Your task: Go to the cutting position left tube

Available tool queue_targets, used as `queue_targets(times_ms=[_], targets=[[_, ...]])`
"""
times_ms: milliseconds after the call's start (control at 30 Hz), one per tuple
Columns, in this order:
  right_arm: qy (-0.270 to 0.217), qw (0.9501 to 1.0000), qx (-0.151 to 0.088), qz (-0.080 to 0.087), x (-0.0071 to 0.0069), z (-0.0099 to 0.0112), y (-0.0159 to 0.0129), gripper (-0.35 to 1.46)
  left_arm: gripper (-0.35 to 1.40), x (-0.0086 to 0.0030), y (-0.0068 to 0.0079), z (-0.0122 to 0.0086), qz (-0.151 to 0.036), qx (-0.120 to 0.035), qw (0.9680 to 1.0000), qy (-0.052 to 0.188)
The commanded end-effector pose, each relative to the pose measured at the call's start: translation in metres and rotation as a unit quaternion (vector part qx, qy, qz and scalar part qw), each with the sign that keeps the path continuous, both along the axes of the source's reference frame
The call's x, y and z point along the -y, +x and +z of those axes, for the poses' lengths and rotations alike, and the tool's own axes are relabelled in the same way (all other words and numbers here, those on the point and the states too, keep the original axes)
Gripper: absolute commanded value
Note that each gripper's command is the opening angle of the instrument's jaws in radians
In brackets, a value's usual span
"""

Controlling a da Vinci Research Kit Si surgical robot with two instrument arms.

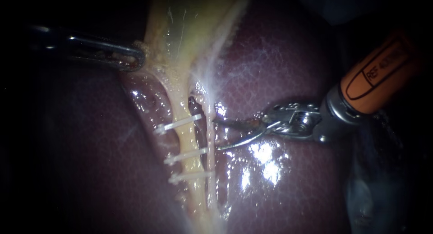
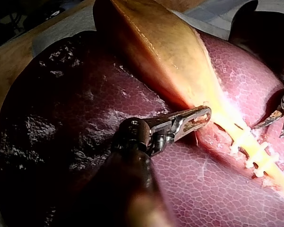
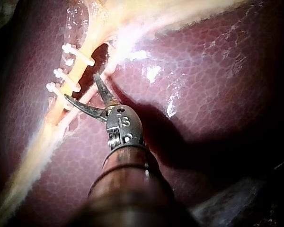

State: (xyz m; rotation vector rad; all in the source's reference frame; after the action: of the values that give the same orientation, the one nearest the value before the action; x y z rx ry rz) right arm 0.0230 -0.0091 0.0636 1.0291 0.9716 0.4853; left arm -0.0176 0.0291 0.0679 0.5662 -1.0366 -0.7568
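White clips (image 1: 180, 122), three counted, crossed the left tube (image 1: 187, 138). The left instrument (image 1: 133, 58) gripped the gallbladder (image 1: 180, 26); the right instrument (image 1: 216, 135) had open jaws.

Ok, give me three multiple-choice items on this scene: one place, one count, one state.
1. The right instrument, slim with curved metal jaws, has its tips: A beside the clipped pale-yellow tube; B up on the gallbladder; C touching the left instrument.
2. White plastic clips across that tube: A two; B three; C five.
3. The right instrument's jaws: A open; B shut, empty; C shut on a clip.
Key: A, tips lie next to the tube; B, three white bars cross it; A, a gap shows between them.
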Motion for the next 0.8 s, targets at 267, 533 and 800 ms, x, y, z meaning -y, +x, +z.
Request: queue_targets(times_ms=[267, 533, 800], targets=[[0.005, 1.0, 0.004, -0.003, 0.0008, 0.0016, 0.001, 1.34, -0.35, 0.0001, -0.0001, 0.0001, 0.0, -0.001, 1.0, -0.001], [0.012, 0.9999, 0.01, -0.003, 0.0013, 0.0038, 0.0012, 1.34, -0.35, 0.0002, -0.0001, 0.0002, -0.001, -0.001, 1.0, -0.001], [0.019, 0.9997, 0.012, -0.005, 0.001, 0.0048, 0.0015, 1.34, -0.35, 0.0002, -0.0001, 0.0002, -0.001, -0.001, 1.0, -0.001]])
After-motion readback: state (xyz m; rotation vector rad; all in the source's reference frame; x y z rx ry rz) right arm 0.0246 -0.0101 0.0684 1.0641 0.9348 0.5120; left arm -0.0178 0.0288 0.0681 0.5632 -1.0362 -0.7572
